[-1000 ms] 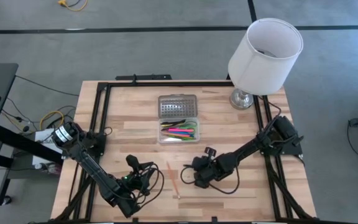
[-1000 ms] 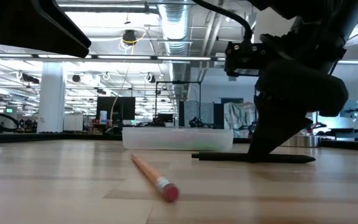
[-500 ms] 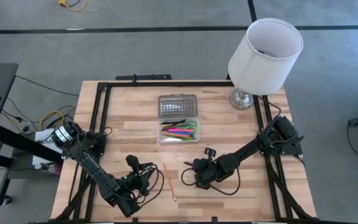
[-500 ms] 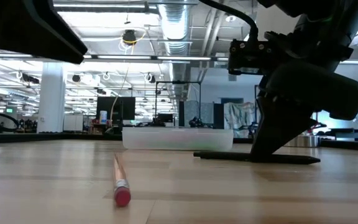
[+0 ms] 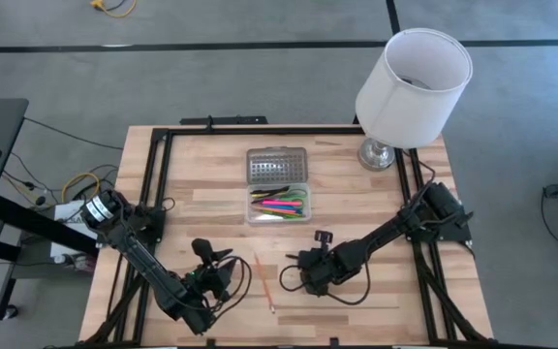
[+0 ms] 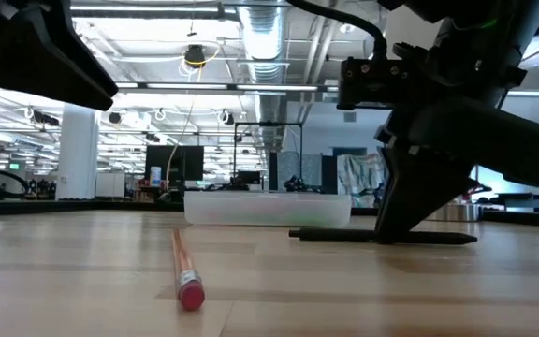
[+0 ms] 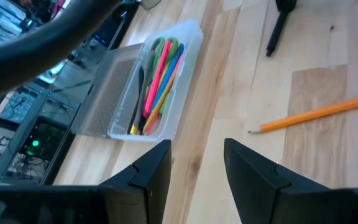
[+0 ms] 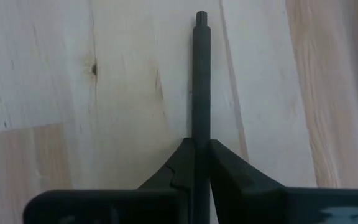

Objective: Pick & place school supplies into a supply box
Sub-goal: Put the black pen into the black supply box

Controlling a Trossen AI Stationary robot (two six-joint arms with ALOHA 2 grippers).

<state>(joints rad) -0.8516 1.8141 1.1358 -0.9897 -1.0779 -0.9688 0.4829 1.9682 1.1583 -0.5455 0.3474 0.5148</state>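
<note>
Two arms work over the tabletop [image 5: 192,199] in the high view. The right hand [image 5: 314,259] sits low at the near middle, and the left hand [image 5: 223,276] waits just beside the pencil [image 5: 263,282], which lies loose between the two. The supply box [image 5: 278,194] stands open toward the far middle, lid folded back, with coloured pens inside; a white lamp [image 5: 410,82] is at the far right corner.

From the low view, the right hand [image 6: 388,232] is down on a black pen [image 6: 382,237] lying flat on the wood, the box [image 6: 268,208] behind it and the pencil [image 6: 183,270] nearer the camera, eraser end forward.

The left wrist view shows the left hand [image 7: 196,168] with its fingers apart and nothing between them, the pencil [image 7: 316,113] and the box [image 7: 151,87] ahead.

In the right wrist view the right hand [image 8: 201,155] is closed on the black pen [image 8: 201,81], whose long axis runs straight out from the hand. I judge the coming lift and carry turns on that: the box lies beyond, away from the near edge, nearer this arm.
</note>
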